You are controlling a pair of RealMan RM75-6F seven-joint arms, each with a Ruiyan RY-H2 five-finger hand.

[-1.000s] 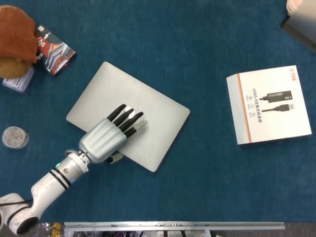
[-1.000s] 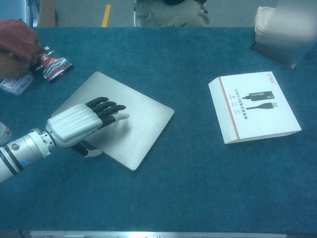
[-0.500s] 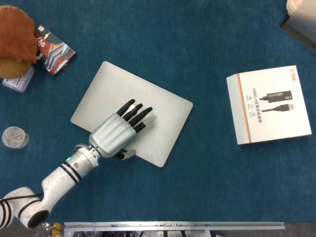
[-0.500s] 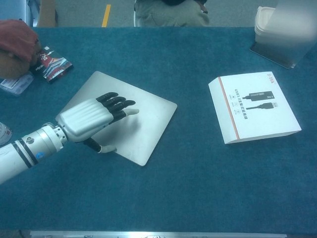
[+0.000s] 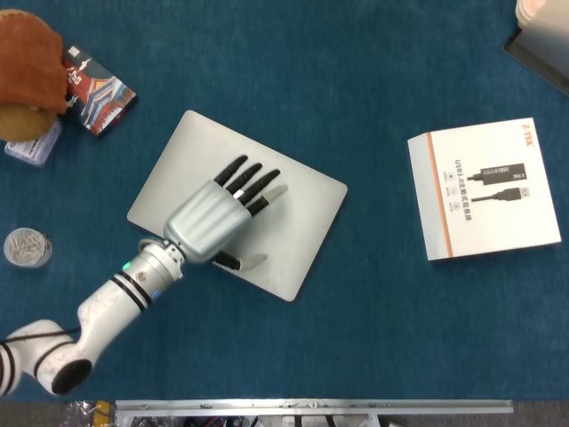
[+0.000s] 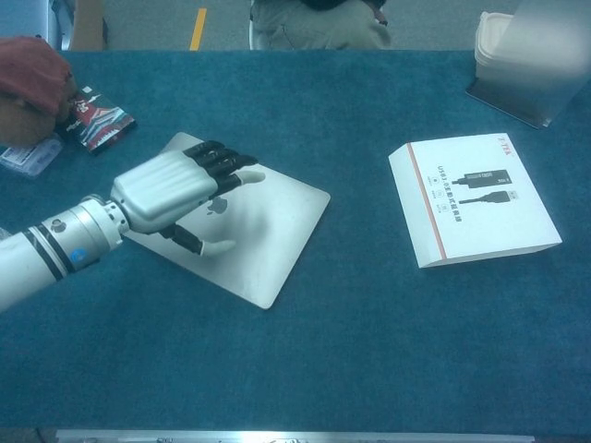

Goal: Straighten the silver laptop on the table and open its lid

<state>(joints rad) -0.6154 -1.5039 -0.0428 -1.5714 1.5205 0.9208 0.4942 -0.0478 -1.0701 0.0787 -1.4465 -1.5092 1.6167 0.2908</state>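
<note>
The left hand (image 5: 216, 218) has lifted a little and slid further onto the silver laptop (image 5: 298, 209) since half a second ago, and the laptop has barely moved in that time. The hand now floats over the middle of the lid. Its fingers (image 6: 224, 164) are stretched out, lying close side by side, and its thumb (image 6: 214, 247) sticks out to the side. It holds nothing. The chest view shows a shadow under the hand, so I cannot tell if the fingertips touch the lid.

The laptop is shut and lies crooked on the blue table (image 5: 373, 338), left of the middle. A white box (image 5: 484, 188) lies well apart to the right. A red packet (image 5: 100, 92) and a round clear tub of small things lie to the left.
</note>
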